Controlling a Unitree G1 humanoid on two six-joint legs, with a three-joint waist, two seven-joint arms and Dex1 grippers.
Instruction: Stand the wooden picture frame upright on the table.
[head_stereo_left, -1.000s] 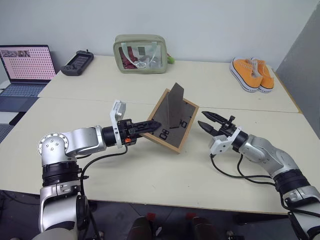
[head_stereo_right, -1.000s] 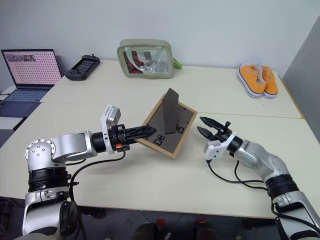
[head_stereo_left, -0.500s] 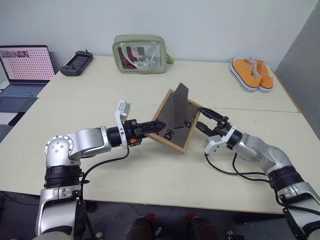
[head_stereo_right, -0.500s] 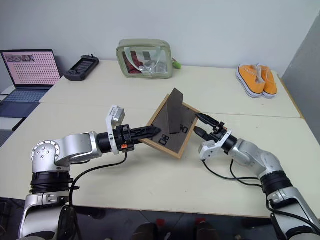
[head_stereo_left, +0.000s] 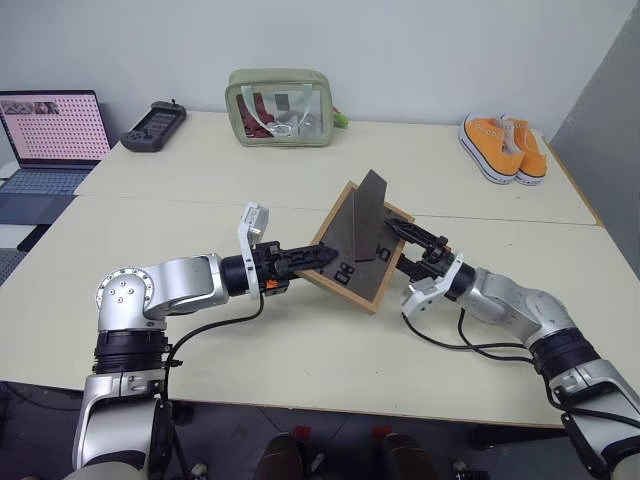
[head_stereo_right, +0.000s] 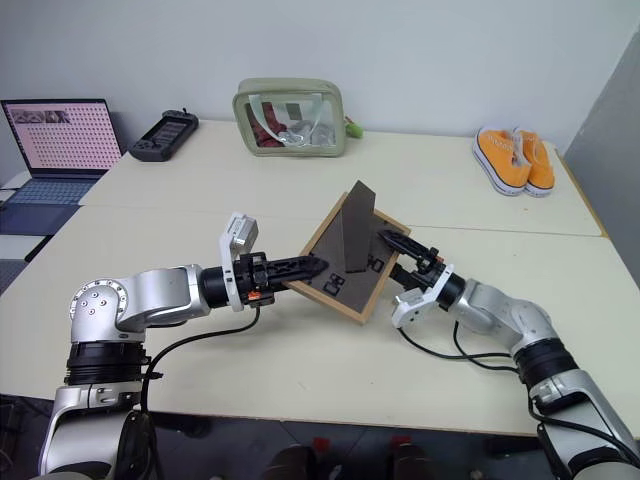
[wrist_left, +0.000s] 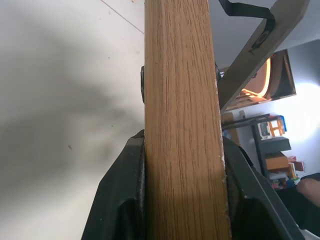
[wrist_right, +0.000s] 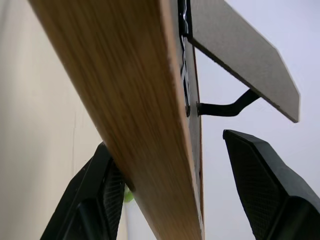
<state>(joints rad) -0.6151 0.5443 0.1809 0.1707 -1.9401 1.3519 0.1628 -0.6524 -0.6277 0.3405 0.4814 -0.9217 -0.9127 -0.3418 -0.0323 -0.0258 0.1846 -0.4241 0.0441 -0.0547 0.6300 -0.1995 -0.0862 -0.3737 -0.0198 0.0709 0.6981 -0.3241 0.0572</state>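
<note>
So the small light-wood picture frame (head_stereo_left: 362, 243) with the dark grey-brown back sits mid-picture, tilted above the pale cream table (head_stereo_left: 200, 215), its fold-out stand (head_stereo_left: 368, 215) sticking up. The left gripper (head_stereo_left: 322, 257) is clamped on the frame's left edge. The right gripper (head_stereo_left: 404, 246) is spread wide around the right edge, not squeezing.
</note>
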